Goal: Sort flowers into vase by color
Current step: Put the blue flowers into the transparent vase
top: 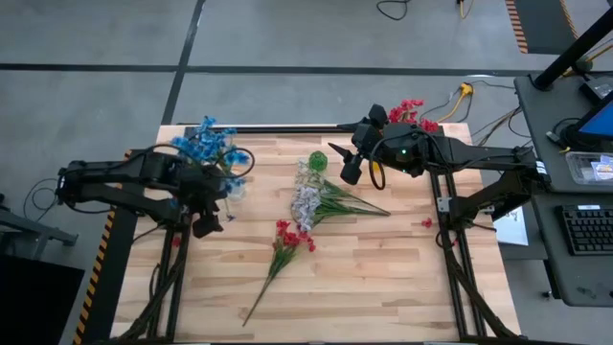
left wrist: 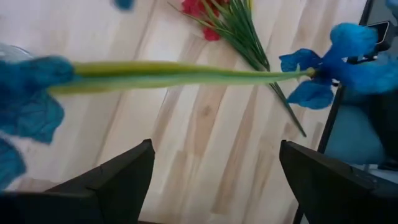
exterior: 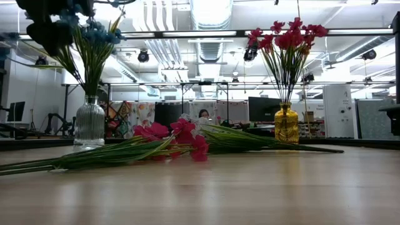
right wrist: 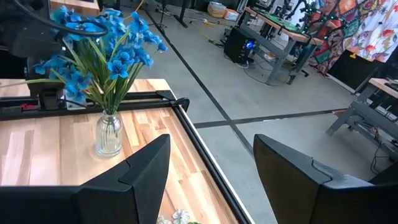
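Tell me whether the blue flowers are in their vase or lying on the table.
In: the blue flowers stand upright with stems inside the clear glass vase, at the table's far left corner.

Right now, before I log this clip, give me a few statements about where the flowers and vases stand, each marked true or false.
1. The blue flowers stand in a clear glass vase. True.
2. A red spray lies flat on the table. True.
3. The yellow vase holds white flowers. False: it holds red flowers.
4. The white spray stands upright in a vase. False: it lies on the table beside the red spray.
5. The left gripper is open, with a green stem crossing ahead of its fingers. True.
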